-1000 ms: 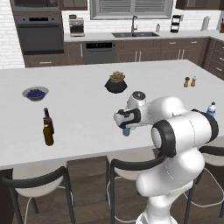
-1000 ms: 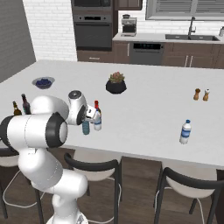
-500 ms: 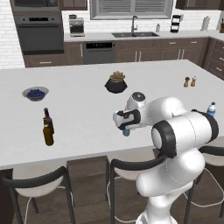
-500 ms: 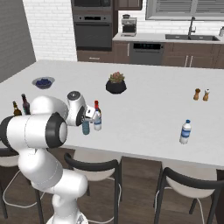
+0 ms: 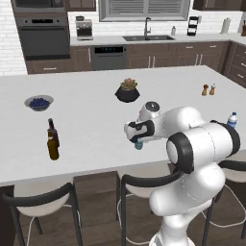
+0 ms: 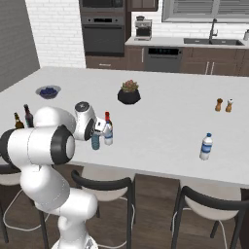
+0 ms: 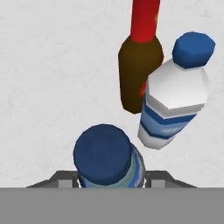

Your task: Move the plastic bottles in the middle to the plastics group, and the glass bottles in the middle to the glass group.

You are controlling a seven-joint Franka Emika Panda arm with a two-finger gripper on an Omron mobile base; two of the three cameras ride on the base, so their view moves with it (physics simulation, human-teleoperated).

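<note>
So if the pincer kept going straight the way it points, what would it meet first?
The pincer points down at the blue-capped teal bottle between its fingers; past that, probably the white counter, though depth is unclear.

Bright, even, sharp (soft shadows)

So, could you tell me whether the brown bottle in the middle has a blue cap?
No, the brown bottle wears a red cap.

Counter (image 5: 96,144) is a matte white stone look, faintly mottled. Teal bottle (image 7: 107,159) is see-through plastic with a dull blue cap, the clear bottle (image 7: 175,100) looks like smooth plastic, and the red-capped bottle (image 7: 138,70) is glossy brown glass.
</note>
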